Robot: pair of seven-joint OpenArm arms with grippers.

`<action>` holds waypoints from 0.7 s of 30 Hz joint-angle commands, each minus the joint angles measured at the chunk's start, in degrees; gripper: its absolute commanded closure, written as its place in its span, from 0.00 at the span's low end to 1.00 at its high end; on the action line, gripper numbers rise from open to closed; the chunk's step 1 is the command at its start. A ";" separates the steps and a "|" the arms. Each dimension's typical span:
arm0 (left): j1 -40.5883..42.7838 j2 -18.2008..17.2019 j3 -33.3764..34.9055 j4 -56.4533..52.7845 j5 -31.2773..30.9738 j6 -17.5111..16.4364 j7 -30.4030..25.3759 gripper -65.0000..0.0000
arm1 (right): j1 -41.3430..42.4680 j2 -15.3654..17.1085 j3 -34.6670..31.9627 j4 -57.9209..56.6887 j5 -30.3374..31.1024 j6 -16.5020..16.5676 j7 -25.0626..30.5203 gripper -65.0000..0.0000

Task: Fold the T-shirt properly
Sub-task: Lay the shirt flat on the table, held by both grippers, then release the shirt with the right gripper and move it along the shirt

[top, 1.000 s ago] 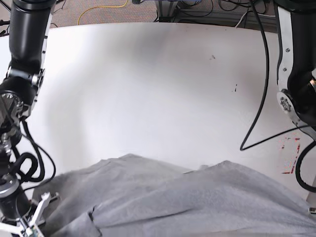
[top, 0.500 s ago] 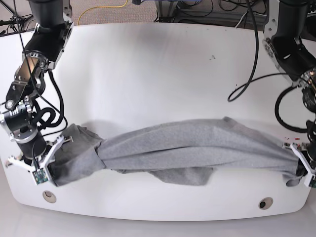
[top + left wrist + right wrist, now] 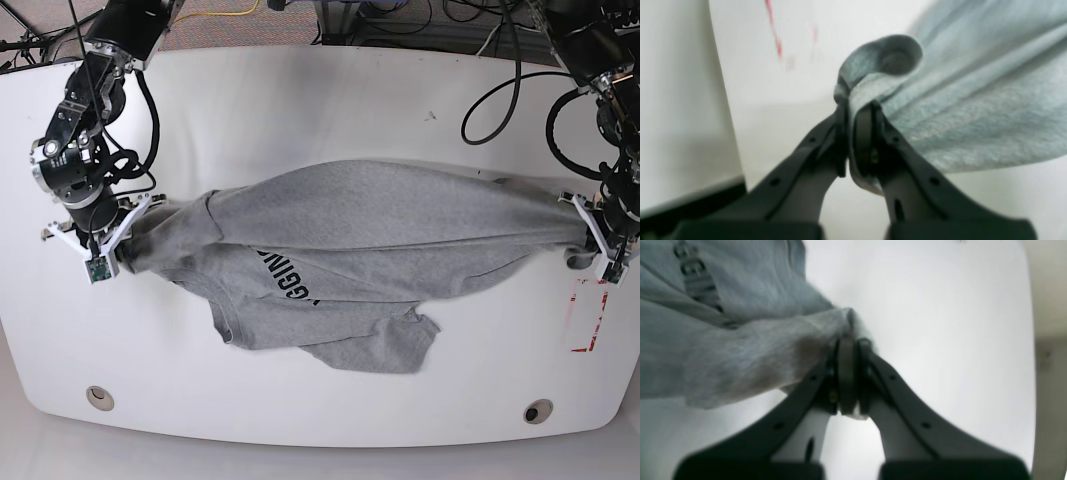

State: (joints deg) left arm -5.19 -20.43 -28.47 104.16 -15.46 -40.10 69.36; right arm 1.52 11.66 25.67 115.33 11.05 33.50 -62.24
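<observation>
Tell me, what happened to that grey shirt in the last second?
The T-shirt, stretched between the right gripper and left gripper, was carried away from the near edge to mid-table, and black lettering now shows. Both grippers stayed clamped on it.

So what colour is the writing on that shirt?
Black, on the grey T-shirt; the base view shows it best.

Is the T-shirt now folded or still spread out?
Not folded: the T-shirt is stretched between the left gripper and right gripper, its lower part lying rumpled on the table.
</observation>
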 commanded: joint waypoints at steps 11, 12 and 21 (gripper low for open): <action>8.84 -1.42 -2.52 0.85 -0.14 0.10 -1.36 1.00 | -10.44 -3.44 0.39 1.02 0.69 -0.05 1.80 1.00; 9.45 -1.60 -2.61 0.85 -0.14 0.10 -1.36 1.00 | -10.97 -3.79 0.39 1.02 0.60 -0.05 1.80 1.00; 15.34 -2.56 -2.52 0.76 -0.14 0.10 -1.36 1.00 | -15.89 -4.67 0.48 0.94 0.34 -0.05 1.80 1.00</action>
State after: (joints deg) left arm 9.21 -21.85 -30.61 104.09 -15.46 -39.97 68.71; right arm -13.32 6.35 25.85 115.33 10.72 33.47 -61.65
